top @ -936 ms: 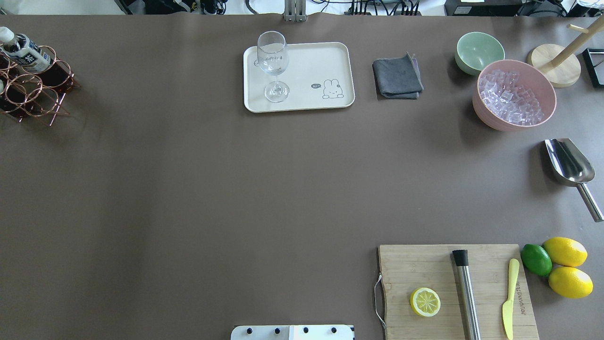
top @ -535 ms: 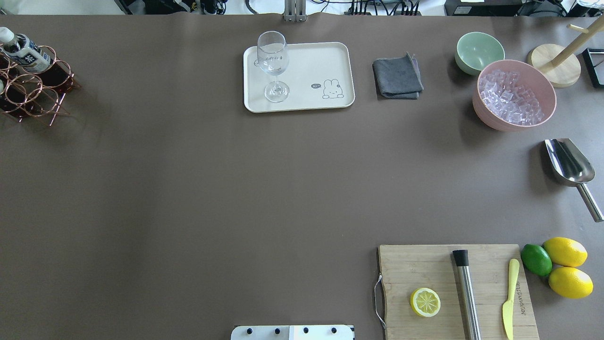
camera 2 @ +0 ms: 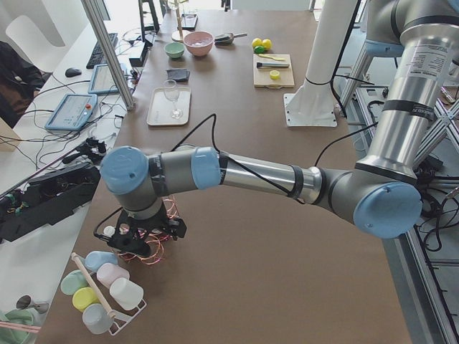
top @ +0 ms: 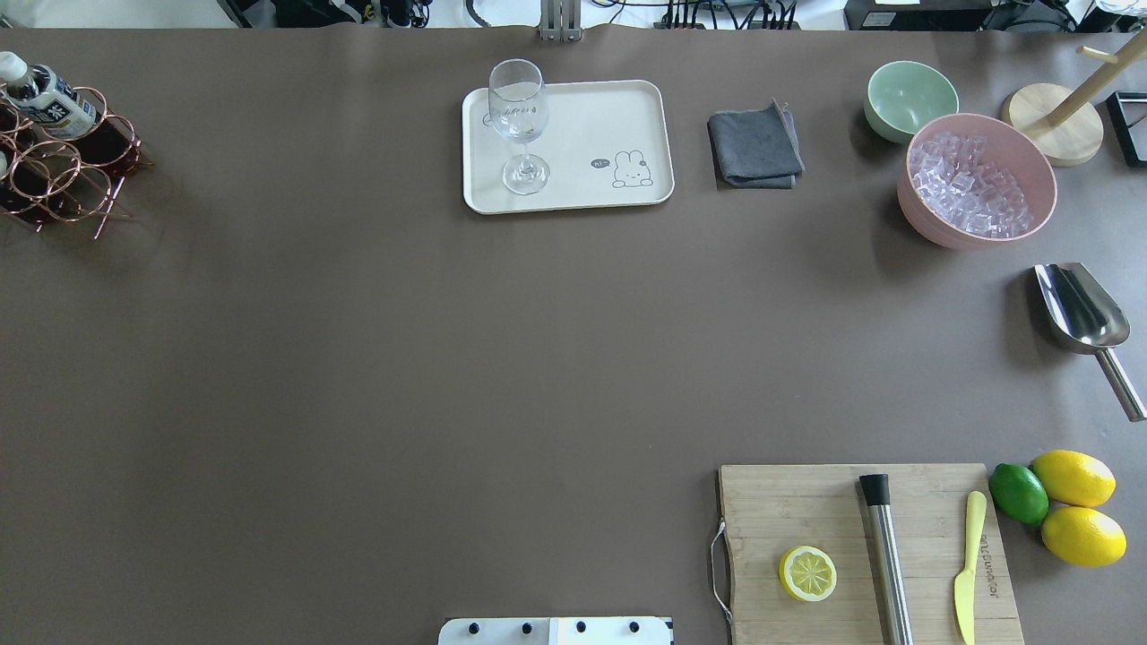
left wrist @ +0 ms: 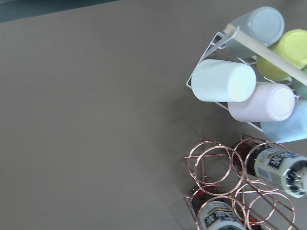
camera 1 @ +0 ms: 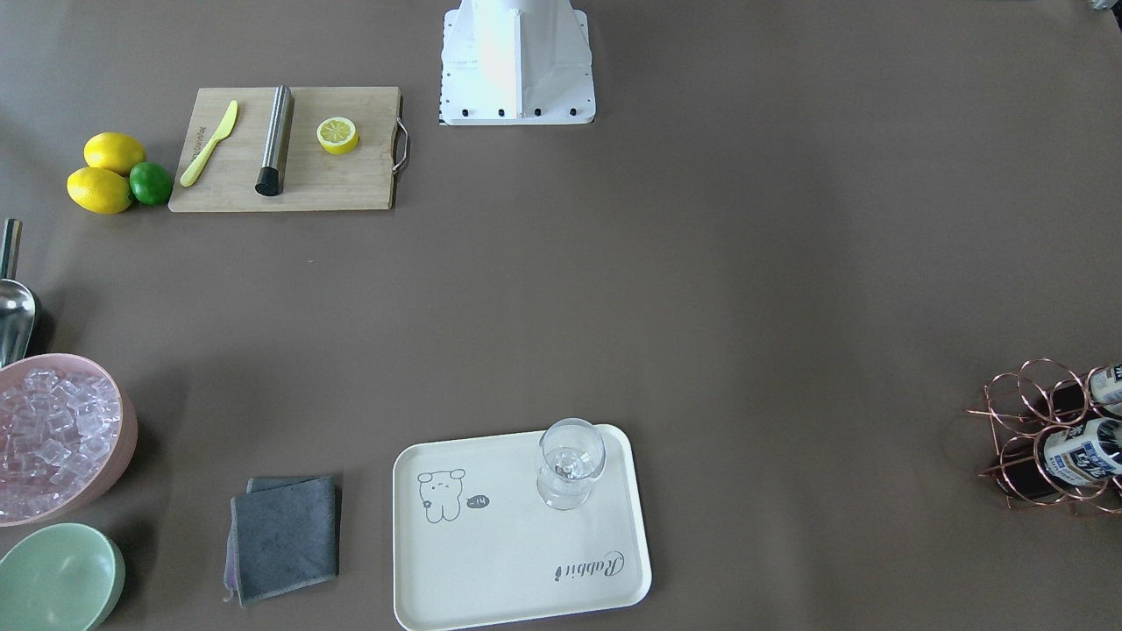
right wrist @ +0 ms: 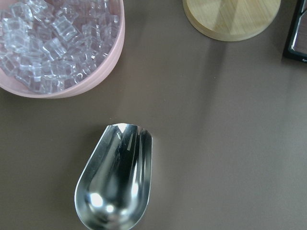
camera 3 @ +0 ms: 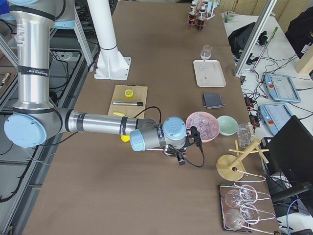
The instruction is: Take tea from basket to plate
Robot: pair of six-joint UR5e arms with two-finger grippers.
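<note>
The rose-gold wire basket [top: 56,172] stands at the table's far left edge, with tea bottles [top: 49,98] in its rings. In the left wrist view the basket [left wrist: 216,163] is at the lower right, and two labelled tea bottles [left wrist: 280,170] show in it. The cream plate [top: 582,116] lies at the far middle of the table and carries a wine glass [top: 520,125]. My left gripper [camera 2: 147,244] hangs just over the basket [camera 2: 156,252]; I cannot tell whether it is open or shut. My right gripper [camera 3: 182,157] hovers near the pink bowl; I cannot tell its state.
A wire rack of pastel cups [left wrist: 240,81] lies right beside the basket. A pink bowl of ice [top: 977,179], a steel scoop [top: 1080,309], a green bowl [top: 909,94] and a grey cloth [top: 754,145] are at the far right. A cutting board [top: 806,511] with lemon half, muddler and knife is near right.
</note>
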